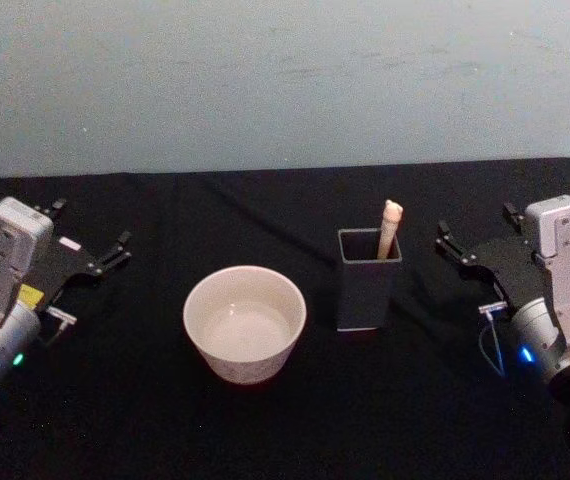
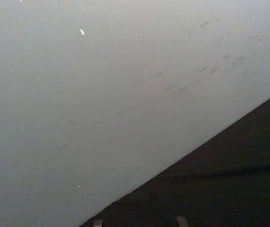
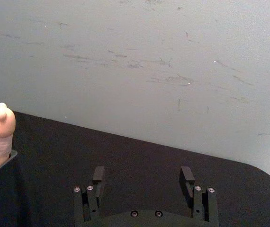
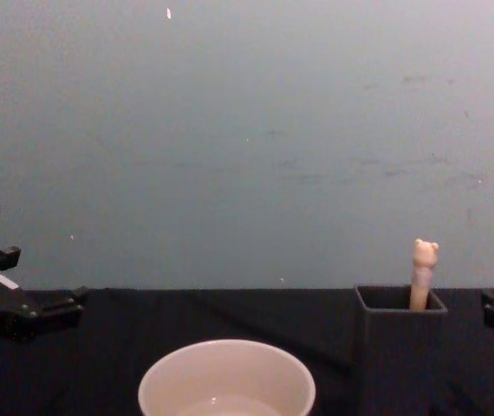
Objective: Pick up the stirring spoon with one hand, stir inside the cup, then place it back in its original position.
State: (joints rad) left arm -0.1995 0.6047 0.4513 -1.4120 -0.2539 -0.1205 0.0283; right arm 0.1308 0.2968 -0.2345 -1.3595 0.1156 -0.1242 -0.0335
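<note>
The stirring spoon (image 1: 390, 230) stands upright in the dark grey square holder (image 1: 369, 285), its original position; only the beige handle with the bear head (image 4: 424, 260) shows above the rim. The cream-white cup (image 1: 245, 322) sits left of the holder and holds nothing solid. My left gripper (image 1: 93, 222) rests open at the table's left side, well away from the cup. My right gripper (image 1: 477, 222) rests open to the right of the holder, with nothing between its fingers (image 3: 98, 174). The right wrist view shows the spoon handle (image 3: 0, 127) off to one side of that gripper.
A black cloth (image 1: 285, 420) covers the table and a pale grey wall (image 1: 285, 80) rises behind it. There is open cloth between cup and holder, and on both outer sides near the arms.
</note>
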